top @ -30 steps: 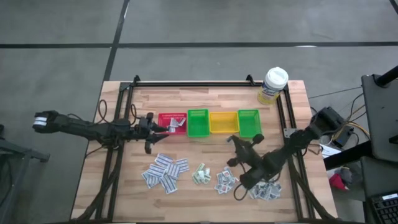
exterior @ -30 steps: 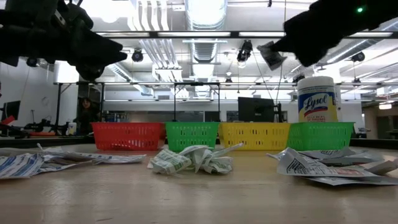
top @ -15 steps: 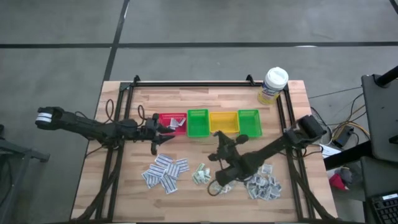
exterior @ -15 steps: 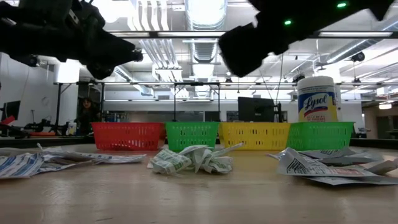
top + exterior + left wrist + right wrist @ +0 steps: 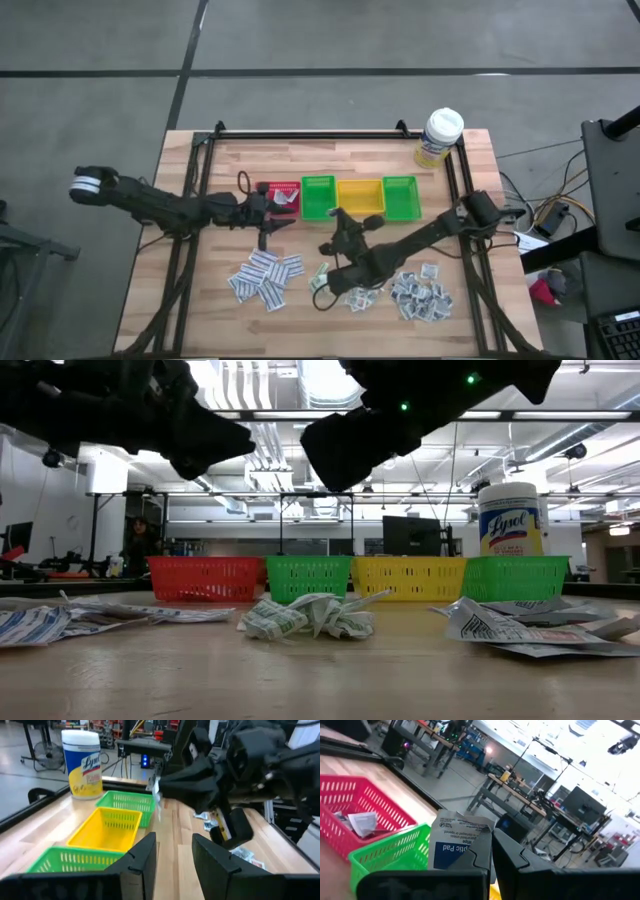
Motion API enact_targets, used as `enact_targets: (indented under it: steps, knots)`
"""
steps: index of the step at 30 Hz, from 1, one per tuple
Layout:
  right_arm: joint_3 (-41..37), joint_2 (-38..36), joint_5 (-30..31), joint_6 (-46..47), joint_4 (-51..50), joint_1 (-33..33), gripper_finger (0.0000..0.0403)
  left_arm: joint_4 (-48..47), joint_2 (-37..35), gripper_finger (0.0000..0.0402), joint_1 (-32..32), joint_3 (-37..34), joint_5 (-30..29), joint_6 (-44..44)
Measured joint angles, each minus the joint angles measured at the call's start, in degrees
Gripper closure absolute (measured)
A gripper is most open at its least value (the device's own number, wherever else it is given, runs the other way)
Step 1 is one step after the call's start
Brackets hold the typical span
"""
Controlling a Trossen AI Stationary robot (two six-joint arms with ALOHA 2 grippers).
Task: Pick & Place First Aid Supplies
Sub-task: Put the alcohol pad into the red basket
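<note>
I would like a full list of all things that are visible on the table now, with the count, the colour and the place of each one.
bins: four in a row, red, green, yellow, green, at the table's middle.
bottle: one, white cap and yellow label, far right corner.
loose packets: many, white with print, in heaps on the near half of the table.
packets in the red bin: a few, white.
held packet: one, white with blue print, in the right hand.
table: one, light wood.
left hand: one, dark, open, beside the red bin.
right hand: one, dark, shut on the held packet, near the green bin.
</note>
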Motion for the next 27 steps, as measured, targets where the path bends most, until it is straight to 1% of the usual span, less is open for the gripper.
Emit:
enact_targets:
  steps: [9,11,16,19,27]
  knots:
    - [1.3,0.4,0.0,-1.3,0.0,-0.3,0.0394,0.1,8.4,0.0282,-0.4,5.8,0.1,0.0]
    - [1.7,0.4,0.0,-2.9,0.1,-0.3,0.0394,-0.1,9.9,0.0282,-0.5,6.9,0.5,0.5]
    - [1.7,0.4,0.0,-3.2,0.1,-0.2,0.0394,0.0,13.9,0.0282,-0.6,10.8,1.7,1.1]
    - [1.6,0.4,0.0,-3.2,0.2,-0.3,0.0394,-0.2,15.8,0.0282,-0.6,12.4,3.0,1.3]
    - [1.5,0.4,0.0,-3.7,0.3,-0.2,0.0394,0.0,19.3,0.0282,-0.6,15.4,3.2,1.3]
